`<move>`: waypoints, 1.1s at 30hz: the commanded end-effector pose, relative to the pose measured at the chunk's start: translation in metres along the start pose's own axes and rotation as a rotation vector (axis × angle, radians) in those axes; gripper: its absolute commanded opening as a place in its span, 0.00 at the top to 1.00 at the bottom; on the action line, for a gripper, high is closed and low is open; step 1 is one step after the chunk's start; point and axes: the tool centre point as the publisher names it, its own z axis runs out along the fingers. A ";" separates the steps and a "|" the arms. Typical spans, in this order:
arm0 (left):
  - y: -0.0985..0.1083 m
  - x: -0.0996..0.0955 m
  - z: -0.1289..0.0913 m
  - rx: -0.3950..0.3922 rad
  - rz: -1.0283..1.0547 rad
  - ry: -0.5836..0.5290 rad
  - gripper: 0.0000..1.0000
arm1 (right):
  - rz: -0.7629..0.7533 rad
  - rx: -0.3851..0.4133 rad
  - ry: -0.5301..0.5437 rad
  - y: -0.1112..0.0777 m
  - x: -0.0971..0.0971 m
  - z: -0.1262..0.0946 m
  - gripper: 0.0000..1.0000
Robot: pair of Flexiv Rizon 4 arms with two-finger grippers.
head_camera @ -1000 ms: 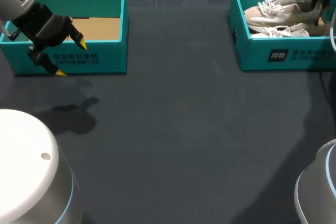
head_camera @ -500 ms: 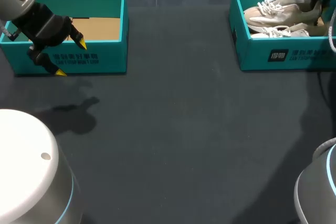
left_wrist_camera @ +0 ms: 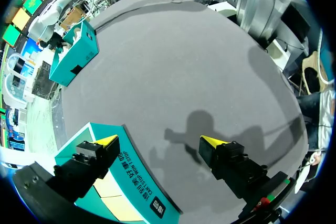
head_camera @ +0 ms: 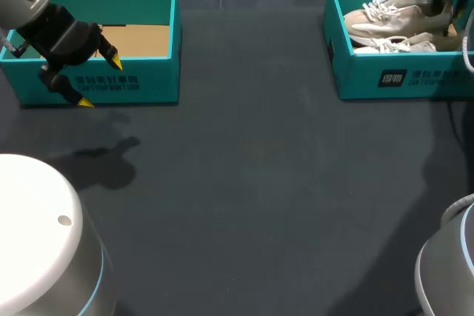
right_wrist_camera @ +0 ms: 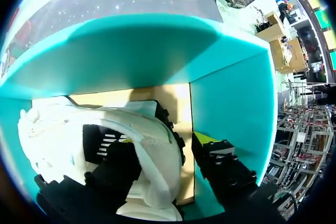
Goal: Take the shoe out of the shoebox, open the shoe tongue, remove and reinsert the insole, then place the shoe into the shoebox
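On the dark table [head_camera: 252, 183] stand two teal boxes, well apart. The shoebox [head_camera: 404, 72] at the robot's right holds a pair of pale shoes, and the other box [head_camera: 111, 83] at the left shows only its cardboard floor.

The right arm enters at the far right corner, and its gripper [right_wrist_camera: 168, 148] is down inside the shoebox. In the right wrist view one finger sits inside the heel opening of the upper shoe [head_camera: 396, 11] and the other finger [right_wrist_camera: 212, 148] stands outside the heel wall, so the heel collar lies between them. Whether both fingers still press on it, the pictures do not show.

This position fits one stage: letting the shoe go after setting it back into the box.

The left gripper [head_camera: 96, 79] hangs at the front wall of the other box, fingers wide apart, holding nothing.

Compared with the earlier frames, the left arm keeps its place, the shoes lie the same, and the right arm shows hardly any shift.
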 end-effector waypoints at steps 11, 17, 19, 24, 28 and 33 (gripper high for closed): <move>0.000 0.000 -0.001 -0.002 0.001 0.001 0.00 | 0.024 -0.037 -0.002 -0.002 -0.001 -0.036 0.14; 0.000 0.000 -0.001 -0.002 0.001 0.001 0.00 | 0.031 -0.056 -0.001 -0.003 0.003 -0.067 0.13; 0.000 0.000 -0.001 -0.002 0.001 0.001 0.00 | 0.033 -0.057 -0.002 -0.004 0.004 -0.080 0.09; 0.000 0.000 -0.001 -0.002 0.001 0.001 0.00 | 0.041 -0.068 -0.010 -0.013 0.006 -0.114 0.00; 0.000 0.000 -0.001 -0.002 0.001 0.001 0.00 | 0.039 -0.090 -0.011 -0.021 0.009 -0.136 0.00; 0.000 0.000 -0.001 -0.002 0.001 0.001 0.00 | 0.017 -0.113 -0.010 -0.034 0.018 -0.160 0.00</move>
